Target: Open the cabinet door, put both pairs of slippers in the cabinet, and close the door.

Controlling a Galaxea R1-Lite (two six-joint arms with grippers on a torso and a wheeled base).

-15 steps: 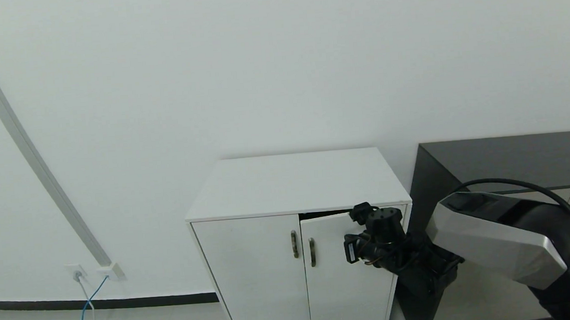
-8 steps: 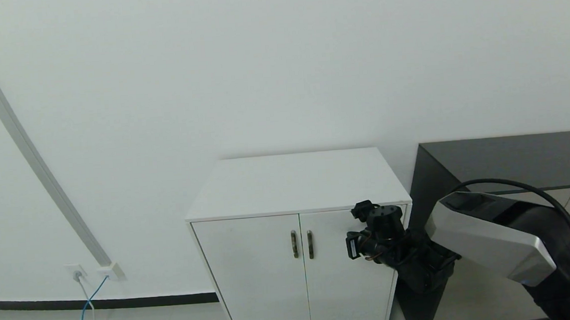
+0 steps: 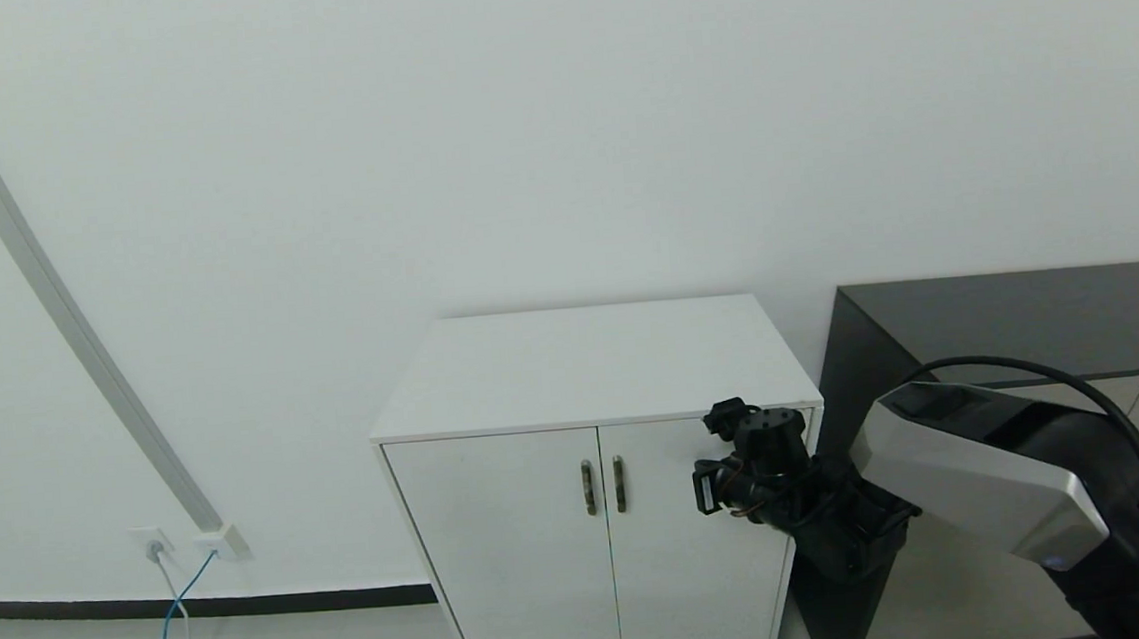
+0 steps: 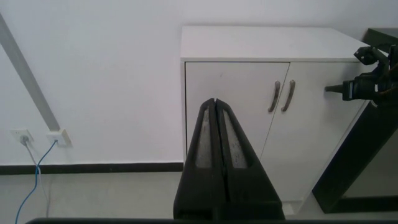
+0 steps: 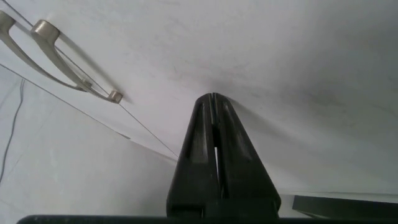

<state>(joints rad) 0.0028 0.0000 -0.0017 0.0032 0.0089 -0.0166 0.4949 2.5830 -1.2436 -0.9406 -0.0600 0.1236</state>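
The white cabinet stands against the wall with both doors flush and its two metal handles side by side. My right gripper is shut and empty, its tip pressed on the right door a little right of the handles. In the right wrist view the shut fingers touch the door panel, with the handles off to one side. My left gripper is shut and empty, held well back from the cabinet, facing its left door. From there my right gripper shows against the right door.
A dark cabinet stands right beside the white one. On the wall to the left are a slanted white conduit, a socket and a blue cable running down to the floor.
The right door was slightly ajar one second ago and is now flush. My right gripper moved forward with it and stays on the panel.
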